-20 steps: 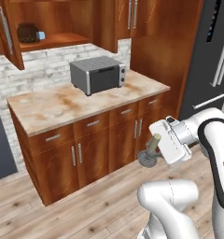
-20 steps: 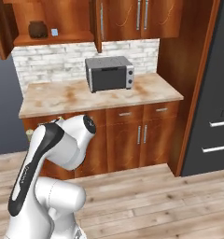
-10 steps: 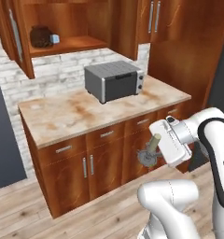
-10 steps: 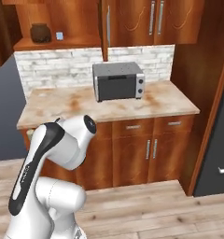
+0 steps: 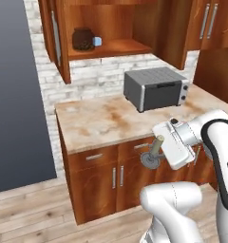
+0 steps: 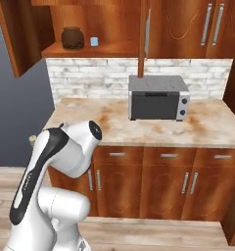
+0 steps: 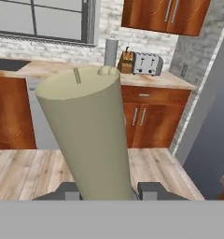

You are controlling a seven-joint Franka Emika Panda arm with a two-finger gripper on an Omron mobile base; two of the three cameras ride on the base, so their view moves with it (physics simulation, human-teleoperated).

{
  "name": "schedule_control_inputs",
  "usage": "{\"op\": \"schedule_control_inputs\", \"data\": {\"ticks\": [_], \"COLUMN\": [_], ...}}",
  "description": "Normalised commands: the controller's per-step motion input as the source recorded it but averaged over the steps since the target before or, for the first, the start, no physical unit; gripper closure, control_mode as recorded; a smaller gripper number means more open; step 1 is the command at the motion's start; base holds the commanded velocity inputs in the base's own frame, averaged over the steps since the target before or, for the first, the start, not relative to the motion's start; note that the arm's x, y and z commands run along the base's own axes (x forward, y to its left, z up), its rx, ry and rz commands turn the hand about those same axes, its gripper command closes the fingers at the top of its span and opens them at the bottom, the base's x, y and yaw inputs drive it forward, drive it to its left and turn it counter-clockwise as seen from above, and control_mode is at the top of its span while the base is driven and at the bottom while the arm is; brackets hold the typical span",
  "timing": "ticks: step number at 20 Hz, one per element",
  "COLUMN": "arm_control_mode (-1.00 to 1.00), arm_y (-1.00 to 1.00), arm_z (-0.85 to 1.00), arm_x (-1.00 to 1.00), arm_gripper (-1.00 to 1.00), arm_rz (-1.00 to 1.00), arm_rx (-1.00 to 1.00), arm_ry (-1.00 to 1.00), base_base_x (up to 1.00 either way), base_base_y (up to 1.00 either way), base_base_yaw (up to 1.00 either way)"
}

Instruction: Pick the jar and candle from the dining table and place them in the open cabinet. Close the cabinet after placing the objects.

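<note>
While the arm hangs in front of the desk [image 5: 101, 124], level with its drawers, the jaws [image 7: 107, 190] stand closed on the candle [image 5: 156, 145], one dark fingertip [image 7: 153, 190] on each side of its beige-olive stick. From the left base camera the candle leans a little off upright, its round dark-grey dish [image 5: 151, 161] at the lower end, held off the front edge of the desk and touching nothing but the jaws. The hand camera looks up the stick, whose flat top carries a short wick.

Up on the wall, the cabinet [image 6: 21, 37] is open, both doors swung wide. The jar [image 5: 82, 39] sits on the cabinet's bottom board toward the left end, dark lumps inside and a dark lid on top. Just beside it on the right is a small pale-blue cube [image 5: 97, 41]; whether the two touch I cannot tell. A grey toaster oven [image 6: 157, 98] stands on the desk toward its back edge, below the right-hand door.
</note>
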Motion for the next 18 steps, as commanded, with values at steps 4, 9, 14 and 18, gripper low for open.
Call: {"op": "schedule_control_inputs", "data": {"ticks": [4,9,14,18], "arm_control_mode": [1.0,1.0,1.0,1.0], "arm_y": [0.0,0.0,0.0,0.0], "arm_z": [0.0,0.0,0.0,0.0], "arm_x": [0.0,0.0,0.0,0.0], "arm_gripper": [1.0,1.0,1.0,1.0], "arm_rz": [0.0,0.0,0.0,0.0], "arm_rx": [0.0,0.0,0.0,0.0], "arm_ry": [0.0,0.0,0.0,0.0], "base_base_x": [0.52,0.54,0.55,0.58], "base_base_y": [-0.07,-0.1,-0.18,-0.27], "base_base_yaw": [0.35,0.31,0.14,0.0]}}
